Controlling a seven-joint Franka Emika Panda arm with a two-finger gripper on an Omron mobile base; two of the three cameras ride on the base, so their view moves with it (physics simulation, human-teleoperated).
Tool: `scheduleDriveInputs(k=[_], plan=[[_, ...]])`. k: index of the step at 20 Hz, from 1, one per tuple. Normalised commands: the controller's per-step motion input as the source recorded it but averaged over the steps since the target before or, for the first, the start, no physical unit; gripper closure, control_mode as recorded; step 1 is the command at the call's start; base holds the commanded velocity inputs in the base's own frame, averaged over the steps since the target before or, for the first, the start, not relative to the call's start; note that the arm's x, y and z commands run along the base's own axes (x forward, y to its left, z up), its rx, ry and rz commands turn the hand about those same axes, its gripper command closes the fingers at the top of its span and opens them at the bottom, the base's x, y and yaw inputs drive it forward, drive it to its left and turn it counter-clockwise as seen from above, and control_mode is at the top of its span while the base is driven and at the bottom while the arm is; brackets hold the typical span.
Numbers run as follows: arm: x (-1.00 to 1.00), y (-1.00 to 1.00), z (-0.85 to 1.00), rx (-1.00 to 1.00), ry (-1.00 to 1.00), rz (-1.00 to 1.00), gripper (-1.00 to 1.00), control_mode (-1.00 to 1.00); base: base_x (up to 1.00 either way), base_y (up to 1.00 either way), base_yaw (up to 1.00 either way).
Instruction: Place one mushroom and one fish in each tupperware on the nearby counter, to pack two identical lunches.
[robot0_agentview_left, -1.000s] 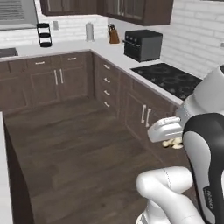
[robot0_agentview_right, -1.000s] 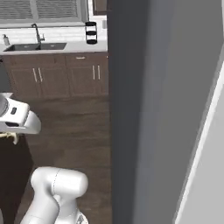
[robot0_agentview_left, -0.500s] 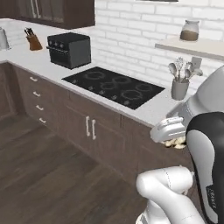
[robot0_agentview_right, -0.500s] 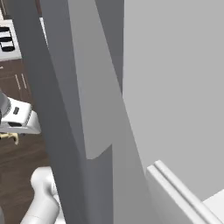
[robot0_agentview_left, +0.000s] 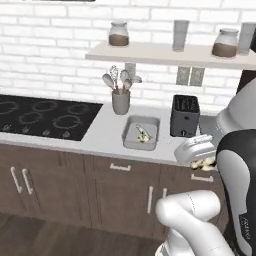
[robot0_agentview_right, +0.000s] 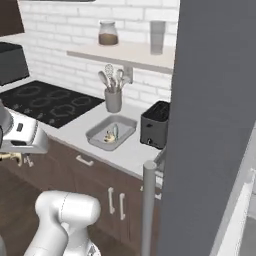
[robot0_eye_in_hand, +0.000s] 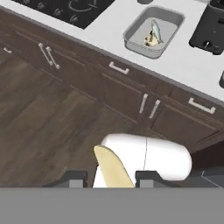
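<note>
Your claw (robot0_eye_in_hand: 109, 179) is clenched on a tan-yellow mushroom (robot0_eye_in_hand: 113, 168), whose pale body sticks up between the two dark fingertips (robot0_eye_in_hand: 146, 177), out over the wooden floor (robot0_eye_in_hand: 48, 118) in front of the dark cabinets (robot0_eye_in_hand: 131, 94). Take the black toaster (robot0_agentview_left: 184, 116) as your landmark: one grey tupperware (robot0_agentview_left: 141, 133) sits on the off-white counter (robot0_agentview_left: 107, 132) just beside it, toward the cooktop (robot0_agentview_left: 42, 116). Inside that tray lie a fish (robot0_eye_in_hand: 155, 30) and another mushroom (robot0_eye_in_hand: 150, 41), close together. A utensil cup (robot0_agentview_left: 120, 101) stands behind the tray.
</note>
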Motion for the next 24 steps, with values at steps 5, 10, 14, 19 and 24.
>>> scheduleDriveInputs(k=[5,10,14,19,24], plan=[[0.00,0.00,0.00,0.00,0.00,0.00,1.00,1.00,0.29,0.00,-0.82],[0.00,0.00,0.00,0.00,0.00,0.00,1.00,1.00,0.41,0.00,-0.60],[0.00,0.00,0.00,0.00,0.00,0.00,1.00,1.00,0.27,0.03,-0.44],[0.00,0.00,0.00,0.00,0.00,0.00,1.00,1.00,0.11,0.27,-0.42],[0.00,0.00,0.00,0.00,0.00,0.00,1.00,1.00,0.25,0.44,-0.20]])
